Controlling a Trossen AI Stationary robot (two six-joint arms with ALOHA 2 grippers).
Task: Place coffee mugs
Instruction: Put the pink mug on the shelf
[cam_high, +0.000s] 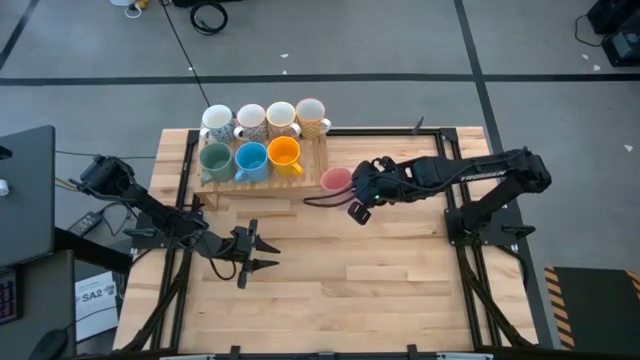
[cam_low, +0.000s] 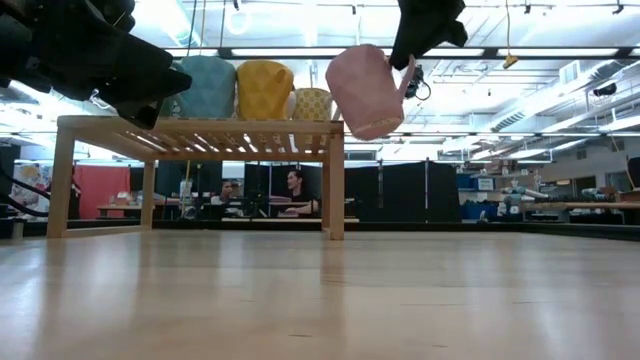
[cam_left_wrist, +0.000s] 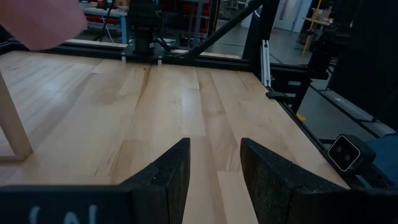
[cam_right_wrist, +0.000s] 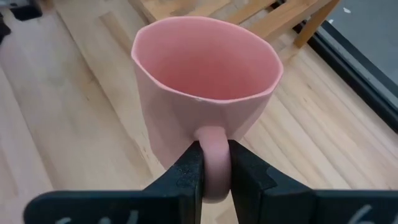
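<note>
A pink mug (cam_right_wrist: 199, 87) hangs in the air just off the right end of the wooden rack (cam_high: 262, 178), with my right gripper (cam_high: 352, 186) shut on its handle. On the rack's top stand a green mug (cam_high: 215, 158), a blue mug (cam_high: 250, 158) and an orange mug (cam_high: 285, 153) in front. Behind them stand several white and patterned mugs (cam_high: 265, 119). My left gripper (cam_left_wrist: 214, 149) waits open and low over the table's near left part, with nothing between its fingers. My right gripper pinches the pink mug's handle (cam_right_wrist: 211, 134) between its two fingers, which lie on the loop's two flat sides. The fingers slant down from the table's right side. The mug (cam_low: 365, 90) is lifted clear of the table, tilted, its mouth turned up toward the wrist.
The rack (cam_low: 200, 128) stands on legs at the table's far left-centre, open underneath. A black frame (cam_high: 452, 170) runs along the table's sides. Bare wood (cam_high: 380, 280) lies across the near middle and right. People sit in the room beyond the table (cam_low: 290, 190).
</note>
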